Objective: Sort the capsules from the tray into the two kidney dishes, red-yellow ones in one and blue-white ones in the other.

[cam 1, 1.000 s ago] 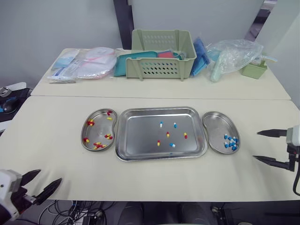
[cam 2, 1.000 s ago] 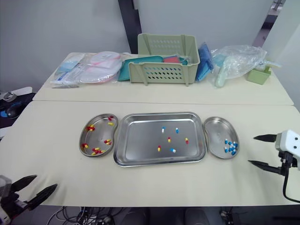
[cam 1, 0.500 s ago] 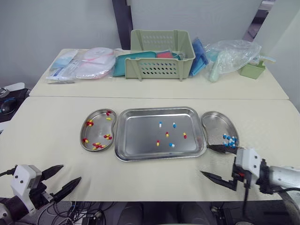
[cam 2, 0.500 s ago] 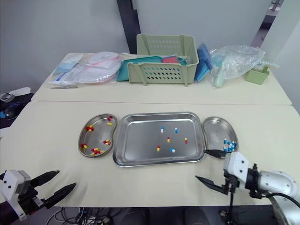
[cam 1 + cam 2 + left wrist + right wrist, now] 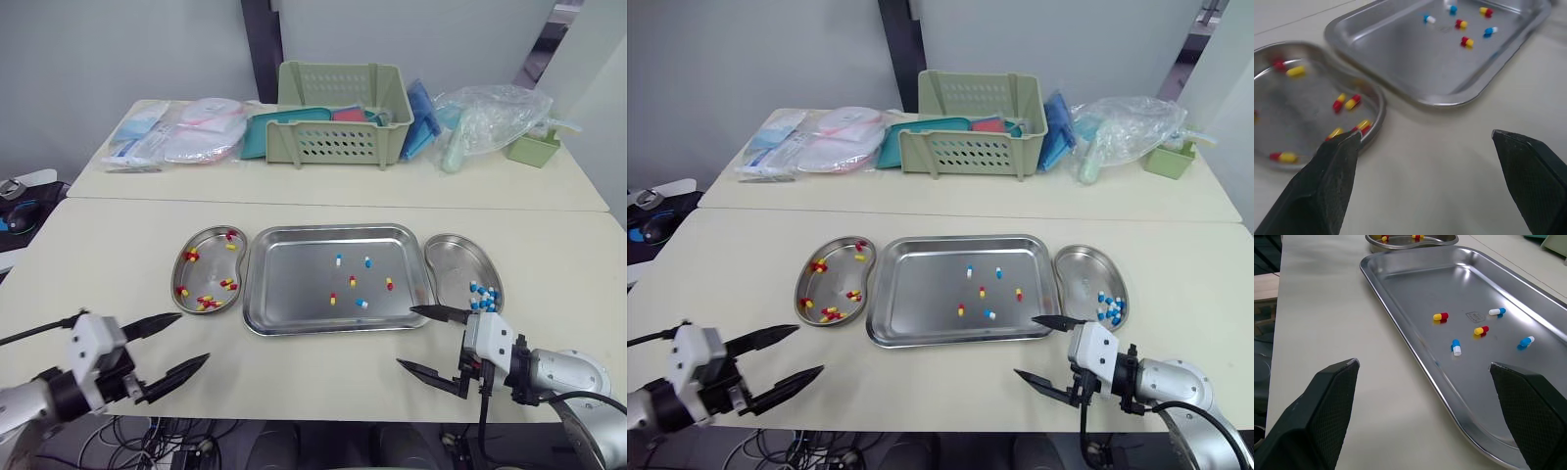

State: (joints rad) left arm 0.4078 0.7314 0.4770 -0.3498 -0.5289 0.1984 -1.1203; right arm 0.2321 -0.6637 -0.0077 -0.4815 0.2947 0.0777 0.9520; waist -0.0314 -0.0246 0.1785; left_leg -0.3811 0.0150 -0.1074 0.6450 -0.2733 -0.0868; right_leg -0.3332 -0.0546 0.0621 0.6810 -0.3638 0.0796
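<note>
Right gripper (image 5: 405,337) has swung in from the table's (image 5: 98,255) 3 o'clock edge to the tray's (image 5: 294,294) 5 o'clock corner. Its jaws are spread wide and hold nothing. Left gripper (image 5: 194,336) has come up too, now at 7 o'clock of the left dish (image 5: 208,269), also released and empty.

Six capsules (image 5: 352,281) are left on the tray, three red-yellow and three blue-white, loosely grouped right of centre. Left dish holds red-yellow ones. Right dish (image 5: 451,259), at the tray's 3 o'clock, holds blue-white.

This reads as the approach for the next pick. The right arm is closest, and the blue-white one (image 5: 1456,347) at the group's 6 o'clock looks nearest to it. The tray rim sits between gripper and capsules and needs clearing. The capsules lie apart, so there is little crowding.

Basket (image 5: 338,113), packets (image 5: 176,132) and bag (image 5: 490,113) are at 12 o'clock, well clear of the work.
</note>
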